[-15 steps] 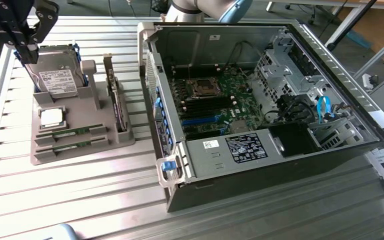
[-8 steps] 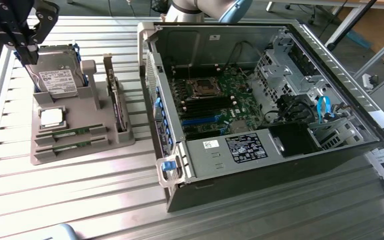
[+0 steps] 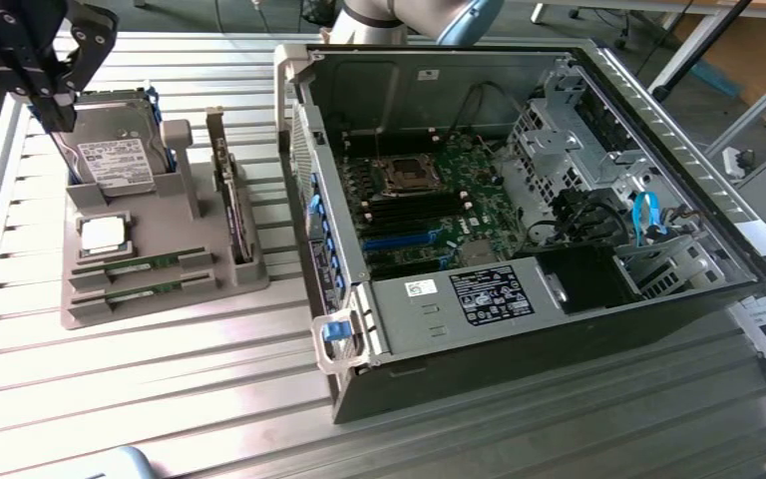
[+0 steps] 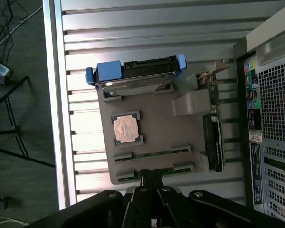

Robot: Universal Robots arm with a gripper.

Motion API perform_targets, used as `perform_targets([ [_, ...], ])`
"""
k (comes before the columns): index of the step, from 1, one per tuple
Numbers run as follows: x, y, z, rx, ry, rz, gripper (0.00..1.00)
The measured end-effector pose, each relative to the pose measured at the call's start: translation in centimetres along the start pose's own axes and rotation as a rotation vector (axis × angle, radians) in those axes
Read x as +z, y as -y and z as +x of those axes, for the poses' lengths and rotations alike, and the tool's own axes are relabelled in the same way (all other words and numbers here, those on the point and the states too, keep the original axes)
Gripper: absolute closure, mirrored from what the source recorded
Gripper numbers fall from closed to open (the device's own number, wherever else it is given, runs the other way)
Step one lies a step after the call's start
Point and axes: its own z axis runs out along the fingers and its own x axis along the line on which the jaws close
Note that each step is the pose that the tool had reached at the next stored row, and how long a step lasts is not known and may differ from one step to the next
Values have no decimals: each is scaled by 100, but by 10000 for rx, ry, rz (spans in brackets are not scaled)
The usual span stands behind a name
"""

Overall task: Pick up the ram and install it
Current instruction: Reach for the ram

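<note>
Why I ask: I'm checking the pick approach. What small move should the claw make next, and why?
Probably open the claw: it hangs shut above the grey holder, where both ram sticks stand in their slots, untouched. Shut fingers could not straddle a stick's thin edge.
</note>
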Motion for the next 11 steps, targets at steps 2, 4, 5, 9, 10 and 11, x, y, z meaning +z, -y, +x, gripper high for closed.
perform_targets([
  [2, 0, 11, -1, 0, 0, 0, 89],
  [4, 1, 22, -2, 0, 0, 0, 89],
  [5, 1, 29, -2, 0, 0, 0, 89],
  [9, 2, 52, -4, 0, 1, -1, 89],
  [10, 2, 57, -4, 0, 1, -1, 89],
  [11, 2, 62, -5, 0, 1, -1, 89],
])
